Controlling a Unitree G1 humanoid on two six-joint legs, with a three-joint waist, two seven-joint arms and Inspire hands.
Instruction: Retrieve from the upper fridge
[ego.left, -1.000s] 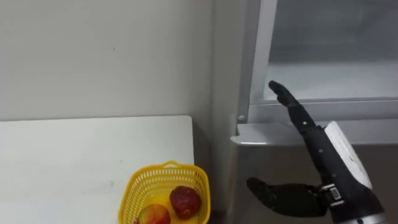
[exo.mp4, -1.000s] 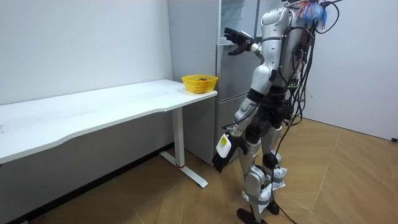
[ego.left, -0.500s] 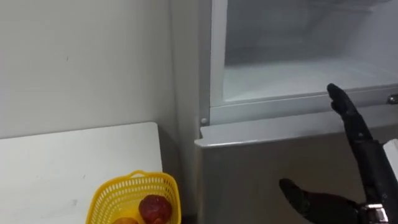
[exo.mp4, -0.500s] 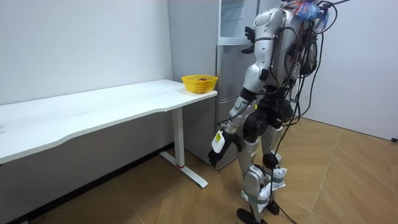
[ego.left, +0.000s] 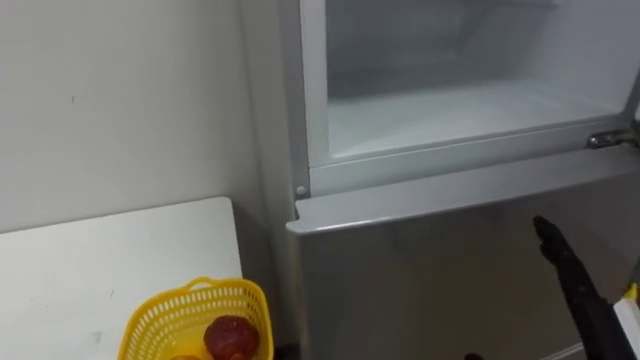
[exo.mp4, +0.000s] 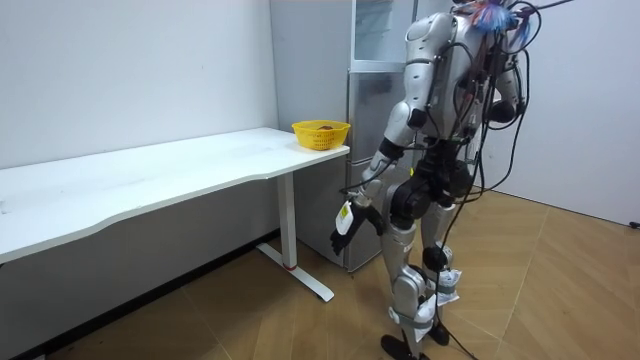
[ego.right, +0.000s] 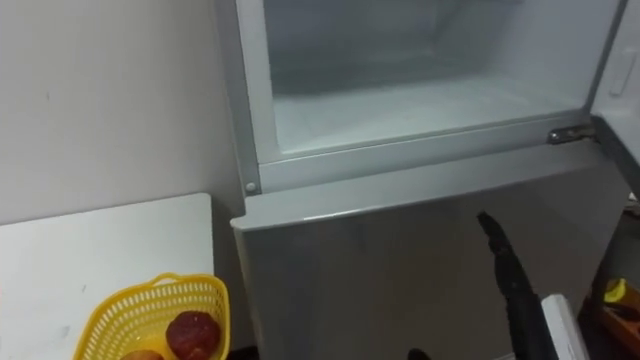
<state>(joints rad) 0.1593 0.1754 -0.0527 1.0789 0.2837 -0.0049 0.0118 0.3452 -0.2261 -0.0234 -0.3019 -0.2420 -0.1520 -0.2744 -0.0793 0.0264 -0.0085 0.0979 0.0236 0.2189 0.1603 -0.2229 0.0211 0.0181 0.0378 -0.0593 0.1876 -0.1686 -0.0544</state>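
While I stand facing the fridge, the upper fridge compartment (ego.left: 450, 110) lies open ahead, above the closed lower door (ego.left: 420, 260). My right hand (ego.left: 572, 280) points up in front of that door, below the compartment's sill, fingers straight and holding nothing. To the left, a yellow basket (ego.left: 150, 315) with red fruit (ego.left: 230, 335) sits on the white surface (ego.left: 100, 260). My left hand (exo.mp4: 345, 220) hangs low near the surface's end; its state I cannot tell.

Right robot hand (ego.left: 572, 280) lowered off the fridge sill (ego.left: 450, 160), straight fingers before the lower door (ego.left: 400, 270)
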